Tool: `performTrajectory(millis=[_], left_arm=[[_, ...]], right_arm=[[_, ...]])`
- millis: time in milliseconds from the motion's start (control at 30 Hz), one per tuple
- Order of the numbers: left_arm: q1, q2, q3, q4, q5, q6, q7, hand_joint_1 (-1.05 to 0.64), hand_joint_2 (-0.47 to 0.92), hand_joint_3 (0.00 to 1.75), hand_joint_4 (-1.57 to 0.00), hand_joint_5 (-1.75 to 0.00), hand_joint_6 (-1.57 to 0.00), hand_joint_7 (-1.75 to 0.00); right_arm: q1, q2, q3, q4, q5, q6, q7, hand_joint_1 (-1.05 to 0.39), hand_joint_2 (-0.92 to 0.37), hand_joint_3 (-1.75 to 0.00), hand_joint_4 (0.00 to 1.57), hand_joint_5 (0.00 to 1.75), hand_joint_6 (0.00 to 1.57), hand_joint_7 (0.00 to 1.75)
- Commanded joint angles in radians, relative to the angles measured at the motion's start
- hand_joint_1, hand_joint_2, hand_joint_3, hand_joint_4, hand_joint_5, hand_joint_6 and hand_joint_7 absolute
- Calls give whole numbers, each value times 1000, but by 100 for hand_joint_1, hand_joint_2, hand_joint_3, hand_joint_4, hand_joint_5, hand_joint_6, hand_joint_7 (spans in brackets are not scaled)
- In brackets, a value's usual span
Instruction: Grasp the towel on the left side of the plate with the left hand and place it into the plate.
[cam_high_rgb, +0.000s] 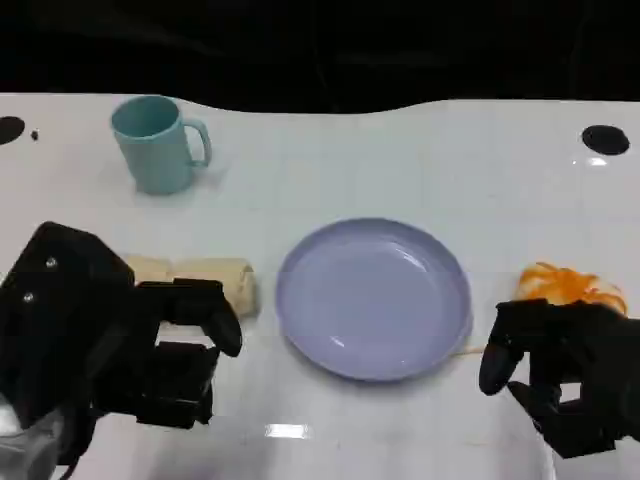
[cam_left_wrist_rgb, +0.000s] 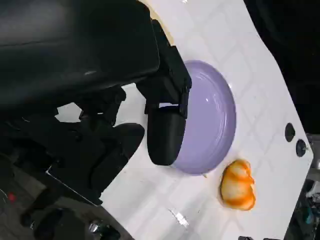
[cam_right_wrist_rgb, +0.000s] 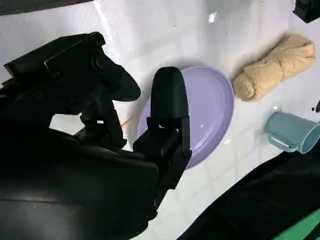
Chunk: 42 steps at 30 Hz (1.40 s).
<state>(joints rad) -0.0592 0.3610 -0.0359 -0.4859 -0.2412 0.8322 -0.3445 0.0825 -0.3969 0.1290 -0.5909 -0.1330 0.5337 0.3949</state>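
With the rolled towel (cam_high_rgb: 205, 281) lying on the table at nine o'clock of the plate (cam_high_rgb: 373, 298), untouched, the left hand (cam_high_rgb: 150, 345) hovers near it at its seven o'clock, fingers nearly shut and empty, so a shallow grasp could merely unroll it.

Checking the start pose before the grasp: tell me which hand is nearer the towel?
Left. The left hand sits right beside the towel; the right hand is beyond the plate.
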Motion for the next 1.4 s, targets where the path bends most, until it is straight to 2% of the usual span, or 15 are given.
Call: performTrajectory(millis=[33, 733, 867, 967, 1067, 1200, 1300, 1400], left_arm=[[7, 19, 4, -1, 7, -9, -3, -4, 43, 141, -85, -175, -78, -163], [3, 24, -1, -12, 20, 11, 8, -3, 44, 140, -84, -175, -76, -165], [2, 20, 3, -15, 18, 10, 9, -3, 45, 137, -79, -175, -73, -160], [15, 4, 14, -7, 20, -42, 13, -3, 51, 123, -69, -171, -71, -142], [48, -25, 25, 22, 36, -196, 15, -4, 55, 112, -62, -160, -67, -119], [71, -6, -18, 53, 165, -362, 59, -7, 65, 91, -54, -132, -60, -84], [73, 22, -41, 88, 254, -466, 66, -20, 88, 41, -42, -98, -55, -38], [63, 49, -56, 124, 339, -541, 72, -28, 91, 27, -31, -79, -47, -19]], right_arm=[[-7, -13, -7, -14, 1, 12, 1, 1, -57, -107, 73, 175, 71, 144], [-8, -14, -3, -11, -4, 2, 0, 2, -56, -109, 73, 175, 71, 144], [-6, -10, -6, -7, 0, -8, -2, 2, -56, -109, 74, 175, 71, 144], [-6, -8, -5, -9, 0, -5, -3, 1, -55, -110, 74, 175, 72, 144], [-9, -11, -1, -10, -6, 2, -3, 1, -55, -110, 74, 175, 72, 145], [-12, -12, 5, -7, -11, -3, -3, 1, -55, -110, 74, 175, 71, 144], [-15, -10, 10, -6, -14, 1, -2, 1, -56, -110, 74, 175, 71, 144], [-17, -5, 14, -6, -13, 0, -3, 1, -56, -110, 74, 175, 71, 144]])
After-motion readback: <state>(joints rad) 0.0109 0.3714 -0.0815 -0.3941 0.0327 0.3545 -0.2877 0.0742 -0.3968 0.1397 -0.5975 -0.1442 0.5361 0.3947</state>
